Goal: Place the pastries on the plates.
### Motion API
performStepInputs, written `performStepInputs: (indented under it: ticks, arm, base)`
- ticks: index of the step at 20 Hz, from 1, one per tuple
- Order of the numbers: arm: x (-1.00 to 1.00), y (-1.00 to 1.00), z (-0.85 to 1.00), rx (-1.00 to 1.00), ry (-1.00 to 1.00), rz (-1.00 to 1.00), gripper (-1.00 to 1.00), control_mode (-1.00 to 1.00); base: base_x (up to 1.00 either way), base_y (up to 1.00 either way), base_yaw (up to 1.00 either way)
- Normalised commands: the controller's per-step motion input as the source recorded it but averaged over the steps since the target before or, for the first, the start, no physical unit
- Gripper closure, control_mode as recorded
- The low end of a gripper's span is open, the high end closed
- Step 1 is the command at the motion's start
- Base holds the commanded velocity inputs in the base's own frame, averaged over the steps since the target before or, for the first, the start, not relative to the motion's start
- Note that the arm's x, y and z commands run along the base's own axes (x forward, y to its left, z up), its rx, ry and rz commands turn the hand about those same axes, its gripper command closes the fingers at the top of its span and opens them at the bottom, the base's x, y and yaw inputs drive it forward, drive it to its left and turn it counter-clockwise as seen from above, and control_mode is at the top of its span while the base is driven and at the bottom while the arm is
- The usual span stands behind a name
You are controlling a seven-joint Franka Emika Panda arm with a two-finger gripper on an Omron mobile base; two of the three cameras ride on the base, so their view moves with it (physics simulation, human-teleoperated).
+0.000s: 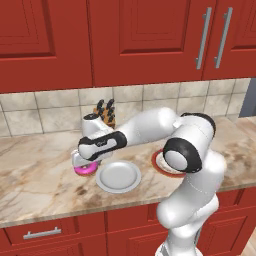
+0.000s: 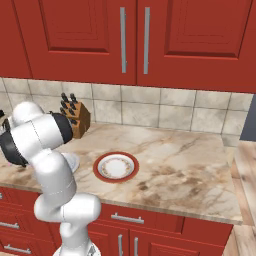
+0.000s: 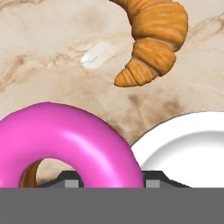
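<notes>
My gripper (image 1: 83, 163) hangs low over the counter just left of the plain grey plate (image 1: 118, 176), shut on one side of the pink-frosted ring donut (image 1: 84, 170). In the hand view the donut (image 3: 65, 131) fills the lower left, its ring pinched between my gripper's (image 3: 111, 179) two dark tips. The golden-brown croissant (image 3: 155, 39) lies on the bare marble beyond it. The grey plate's rim (image 3: 192, 144) shows at the lower right, with nothing on it. The red-rimmed plate (image 2: 98, 170) sits bare further right, partly behind my arm (image 1: 156, 161).
A wooden knife block (image 1: 106, 112) stands against the tiled backsplash behind the gripper. Red wall cabinets hang above the counter. The marble counter (image 2: 190, 160) stretches open to the right of the red-rimmed plate, and its front edge runs close to both plates.
</notes>
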Motion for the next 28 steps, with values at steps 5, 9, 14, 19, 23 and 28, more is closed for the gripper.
performStepInputs:
  ticks: [5, 9, 14, 19, 23, 28]
  arm:
    - [-0.38, -0.55, 0.05, 0.00, -0.10, -0.04, 1.00, -1.00]
    - [-0.25, -0.67, 0.12, 0.00, -0.03, -0.07, 1.00, -1.00]
    - [-0.05, -0.70, 0.22, 0.02, 0.00, -0.09, 1.00, -1.00]
    - [0.00, -0.69, 0.15, 0.01, 0.00, -0.09, 1.00, -1.00]
    - [0.00, -0.64, 0.10, 0.00, 0.00, -0.09, 1.00, -1.00]
    - [0.00, -0.63, 0.06, 0.00, 0.02, -0.12, 1.00, -1.00]
  base:
    - [0.00, 0.00, 0.00]
    - [0.00, 0.00, 0.00]
    - [0.00, 0.00, 0.00]
    - [0.00, 0.00, 0.00]
    - [0.00, 0.00, 0.00]
    - [0.00, 0.00, 0.00]
